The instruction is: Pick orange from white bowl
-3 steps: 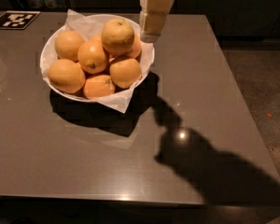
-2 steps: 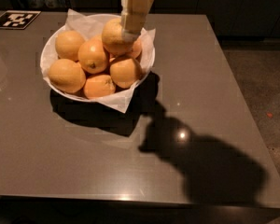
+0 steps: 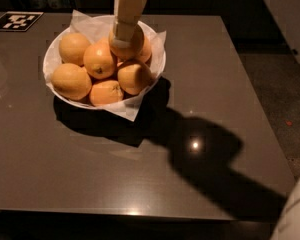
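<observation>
Pincer [image 3: 124, 34] at top centre of frame, tip right over the orange [image 3: 132, 48] atop fruit pile in white bowl [image 3: 48, 64], upper-left on table [image 3: 90, 164].

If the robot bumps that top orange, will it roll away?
Probably yes: the orange is round and perched on top of the other oranges, so a nudge from the gripper right over it might tumble it. The white bowl would likely catch it. Its rind looks dull, so probably not very slippery.
</observation>
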